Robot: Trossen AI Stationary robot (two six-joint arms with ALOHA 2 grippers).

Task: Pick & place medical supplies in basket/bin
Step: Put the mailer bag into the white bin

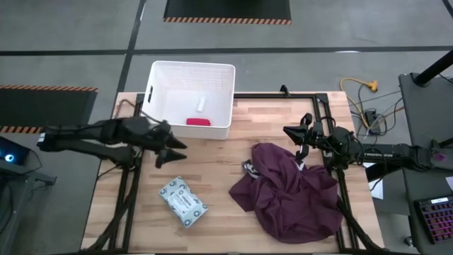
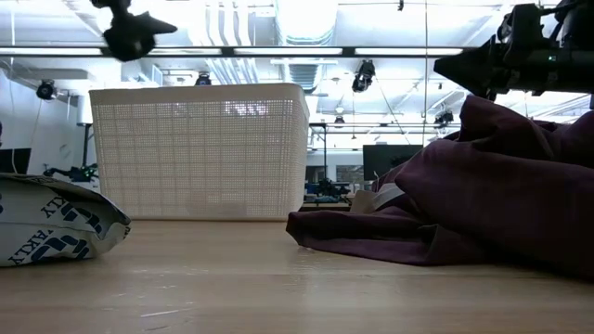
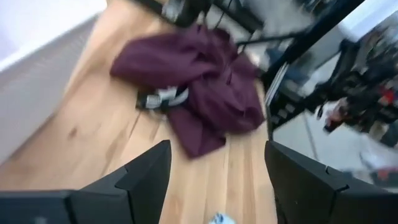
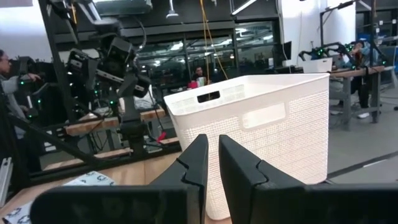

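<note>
- Probably light and soft, the flat packet (image 1: 183, 202) on the worktop (image 1: 226, 219) suits a pinch across its narrow width.
- Left hand (image 1: 164, 151) gapes wide and empty; right hand (image 1: 296, 140) nearly closed, holding nothing.

arms: 2, dark, jointed | left gripper (image 3: 214, 180): black angular fingers | right gripper (image 4: 212, 171): same

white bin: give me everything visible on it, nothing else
The white bin is a rectangular plastic basket with finely perforated walls and a dark handle slot near the rim. It stands upright and open-topped at the table's far edge. Inside lie a red-pink block and a small white item. No gripper touches it; the left gripper hangs just in front.
</note>
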